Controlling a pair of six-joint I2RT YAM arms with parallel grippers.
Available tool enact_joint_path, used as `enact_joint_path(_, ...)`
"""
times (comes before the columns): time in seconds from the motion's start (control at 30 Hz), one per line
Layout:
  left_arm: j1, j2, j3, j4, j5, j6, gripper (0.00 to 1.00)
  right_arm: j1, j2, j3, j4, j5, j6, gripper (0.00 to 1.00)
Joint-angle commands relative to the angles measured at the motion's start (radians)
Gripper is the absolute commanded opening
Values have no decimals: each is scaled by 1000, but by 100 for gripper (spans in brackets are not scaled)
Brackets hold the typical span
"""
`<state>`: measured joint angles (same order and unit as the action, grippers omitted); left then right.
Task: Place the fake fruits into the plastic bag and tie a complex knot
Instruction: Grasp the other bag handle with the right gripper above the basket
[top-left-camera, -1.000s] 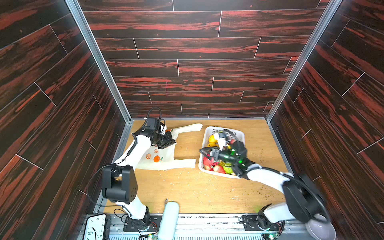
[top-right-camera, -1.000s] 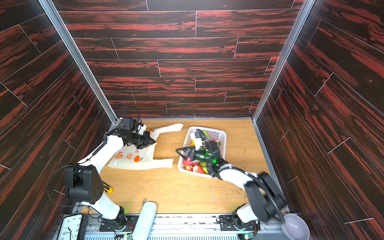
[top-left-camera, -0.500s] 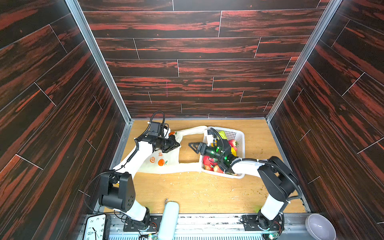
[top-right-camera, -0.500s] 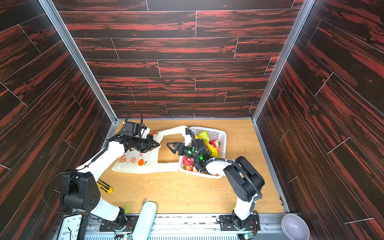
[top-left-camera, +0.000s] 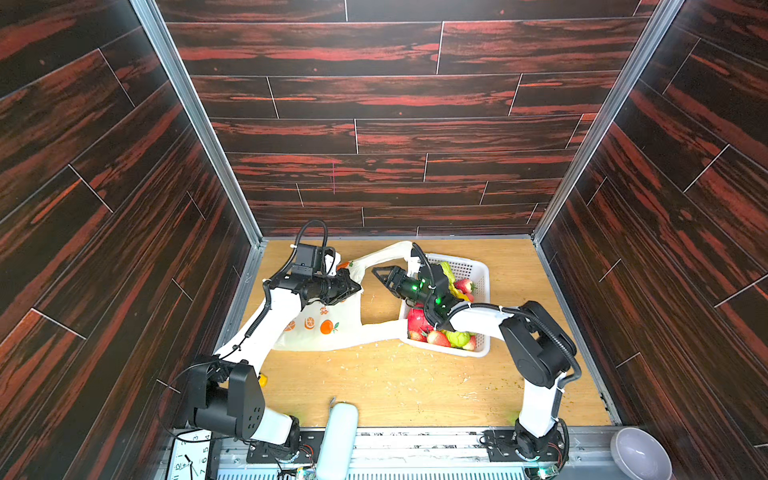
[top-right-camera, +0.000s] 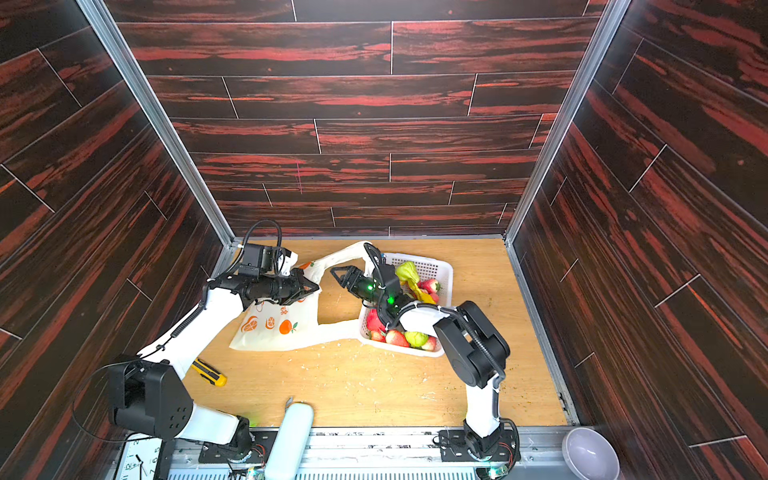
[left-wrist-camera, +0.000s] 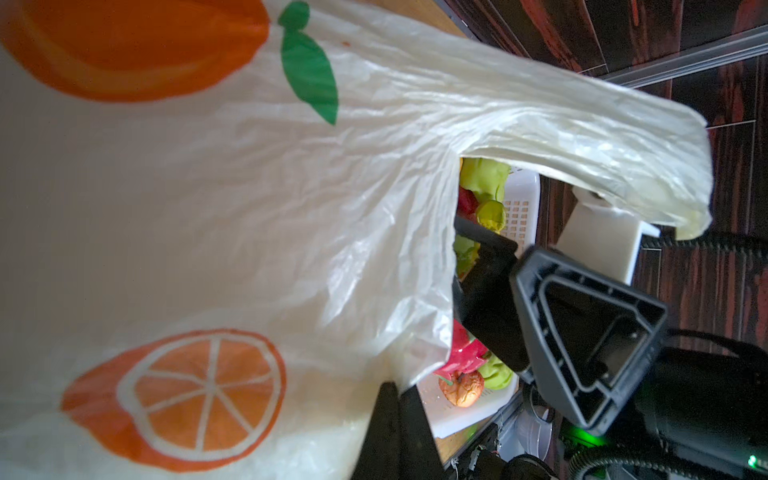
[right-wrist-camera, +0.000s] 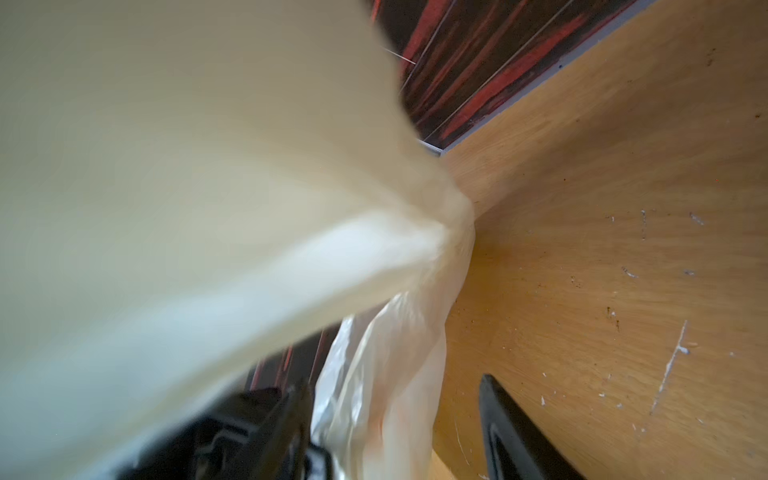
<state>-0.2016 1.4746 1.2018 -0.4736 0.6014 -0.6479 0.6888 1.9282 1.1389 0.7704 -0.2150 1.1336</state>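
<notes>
The near half of the table (top-left-camera: 415, 386) is lying bare, leaving wide passage there. The bag (top-left-camera: 324, 328) is covering the left middle, its far handle (top-left-camera: 376, 256) stretching across to the basket (top-left-camera: 478, 266) and barring the low way there. The right arm (top-left-camera: 478, 316) is lying over the basket, blocking most fruits (top-left-camera: 438, 338) from above. Table is showing bare between the handles and right of the basket. A knife (top-right-camera: 210, 372) is lying near left, beside the left arm (top-right-camera: 195, 328).
</notes>
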Motion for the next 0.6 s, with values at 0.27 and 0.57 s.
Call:
enact_joint_path(0.27,-9,-58,-15,1,39,34,0,-1,121,157,-86,40,58,57)
enact_joint_path(0.57,-11,-52,-19,-4,54,62,0,3,164,231,-108,29,63,41)
